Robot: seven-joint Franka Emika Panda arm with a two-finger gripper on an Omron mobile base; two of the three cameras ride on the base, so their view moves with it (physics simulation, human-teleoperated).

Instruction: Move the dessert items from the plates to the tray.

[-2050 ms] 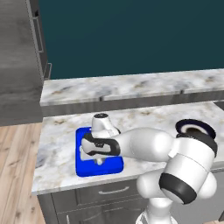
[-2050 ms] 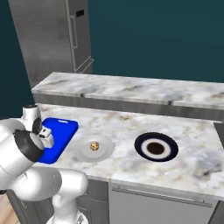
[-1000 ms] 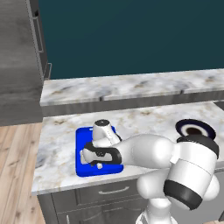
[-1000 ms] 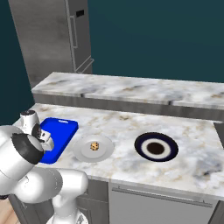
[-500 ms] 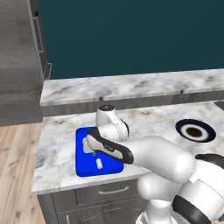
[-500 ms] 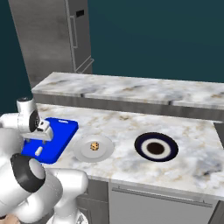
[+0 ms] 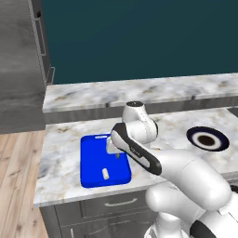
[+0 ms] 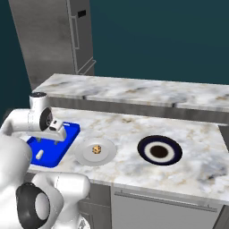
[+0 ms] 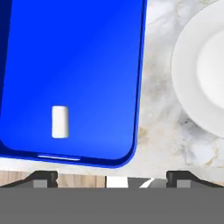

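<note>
The bright blue tray (image 7: pixel 95 158) (image 8: pixel 67 132) (image 9: pixel 74 65) lies at the left end of the counter. On it rests the small white cylinder (image 7: pixel 105 174) (image 8: pixel 39 154) (image 9: pixel 60 121), on its side near the tray's front edge. My gripper (image 7: pixel 115 152) (image 8: pixel 57 135) (image 9: pixel 111 178) hovers open above the tray's right edge, holding nothing. Just right of the tray stands the pale plate (image 8: pixel 85 156) (image 9: pixel 192 87) with the chip cookie (image 8: pixel 95 149) on it. The navy plate (image 7: pixel 207 138) (image 8: pixel 159 151), further right, has nothing on it. In the left base view my arm hides the pale plate.
A raised marble ledge (image 7: pixel 139 90) (image 8: pixel 134 91) runs along the back of the counter. A tall grey cabinet (image 7: pixel 18 69) (image 8: pixel 49 36) stands at the left. The counter (image 7: pixel 60 181) ends just left of the tray, above wooden floor (image 7: pixel 18 186).
My gripper was low over the tray; it has opened, left the white cylinder lying on the tray, and risen up and to the right.
</note>
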